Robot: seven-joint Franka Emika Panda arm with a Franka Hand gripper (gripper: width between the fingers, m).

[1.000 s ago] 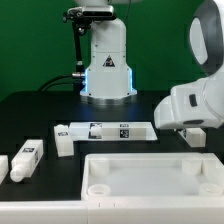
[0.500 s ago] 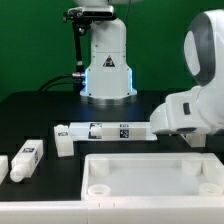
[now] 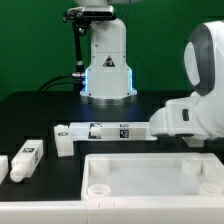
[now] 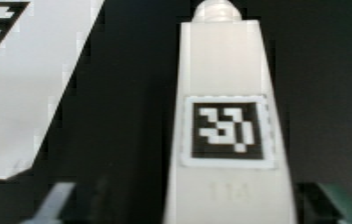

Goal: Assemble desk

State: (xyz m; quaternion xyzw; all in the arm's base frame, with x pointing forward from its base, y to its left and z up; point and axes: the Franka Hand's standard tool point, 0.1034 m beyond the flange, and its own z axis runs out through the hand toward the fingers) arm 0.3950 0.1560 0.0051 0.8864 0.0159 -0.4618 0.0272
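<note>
The white rimmed tabletop lies at the front, with round sockets at its corners. In the wrist view a square white leg with a black-and-white tag lies lengthwise on the black table. My gripper is open and straddles the near end of this leg, with a dark gap only on the left between the fingers and the leg. In the exterior view the arm's white wrist body hides the gripper and this leg. Two more legs lie at the exterior view's left.
The marker board lies behind the tabletop, with a white block at its left end. A white tagged flat piece lies close beside the leg in the wrist view. The robot base with a blue light stands at the back.
The arm has moved toward the exterior view's left and a little lower, over the right end of the marker board. The parts on the table have not moved.
</note>
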